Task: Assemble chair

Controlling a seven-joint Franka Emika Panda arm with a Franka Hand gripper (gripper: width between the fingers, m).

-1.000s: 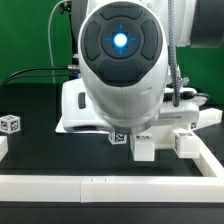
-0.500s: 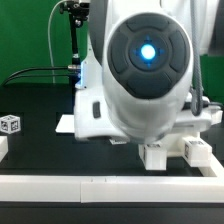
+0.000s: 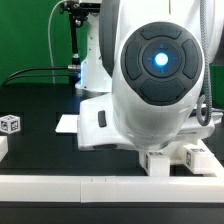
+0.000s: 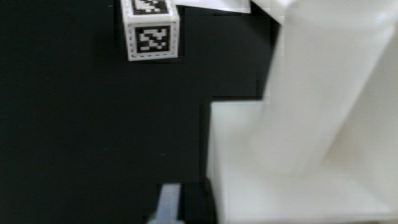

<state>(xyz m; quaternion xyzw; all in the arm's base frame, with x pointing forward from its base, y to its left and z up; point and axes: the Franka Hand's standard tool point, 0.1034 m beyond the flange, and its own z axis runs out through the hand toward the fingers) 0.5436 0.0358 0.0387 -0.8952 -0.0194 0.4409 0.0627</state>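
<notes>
Cube (image 3: 10, 124) with black-and-white tag faces at nine o'clock, open black table (image 3: 40, 150) around; chair parts (image 3: 194, 156) crowd the white wall (image 3: 60, 186) at five o'clock. Gripper (image 4: 169, 208) closed on a chair part.

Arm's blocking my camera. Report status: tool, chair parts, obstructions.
Tool shut on a white chair part. Held chair part by the white rail; tagged cube apart at exterior view's left. Arm body masks most of the table.

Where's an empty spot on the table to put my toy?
The black tabletop is bare on the exterior view's left, between the small tagged cube and the white front rail. The exterior view's right is crowded: the arm hangs over white chair pieces there.
</notes>
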